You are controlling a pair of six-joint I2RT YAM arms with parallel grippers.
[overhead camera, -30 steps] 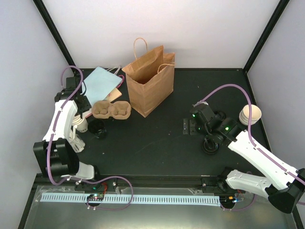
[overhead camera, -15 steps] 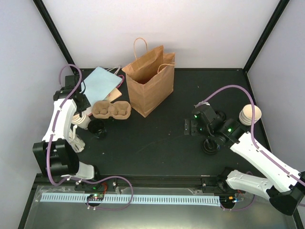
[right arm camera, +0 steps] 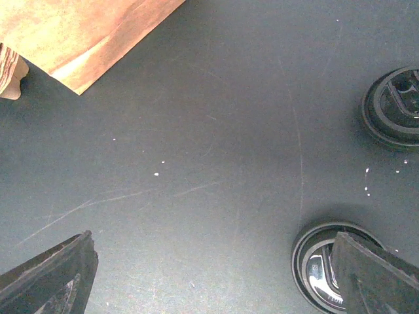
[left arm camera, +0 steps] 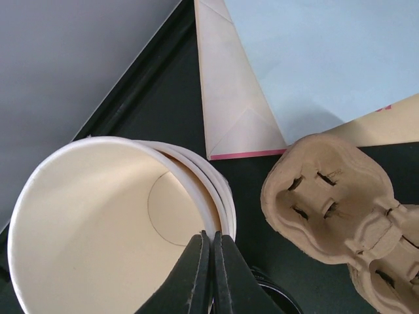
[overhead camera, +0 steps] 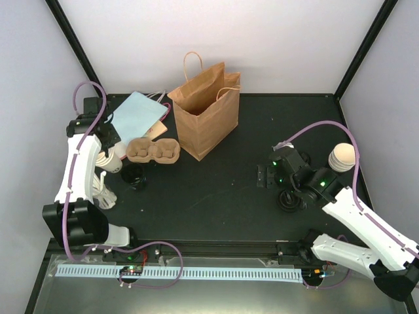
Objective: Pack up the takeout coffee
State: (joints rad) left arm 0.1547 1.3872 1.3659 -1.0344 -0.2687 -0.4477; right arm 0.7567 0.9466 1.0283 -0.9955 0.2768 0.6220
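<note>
Left claw (left arm camera: 209,237) has closed on half-cropped cup (left arm camera: 85,222).

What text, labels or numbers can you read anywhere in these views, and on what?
None can be read.
Black lid: raised marks on its top, too blurred to read.
Pale-blue bag: a red trace at its edge, cut off by the frame, unreadable.
Brown bag and cups: no print visible.

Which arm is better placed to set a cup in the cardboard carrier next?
Left, probably. The left gripper is shut on the rim of the cup stack, right beside the cardboard carrier. The right gripper hangs open over black lids, far from the carrier, holding nothing.
</note>
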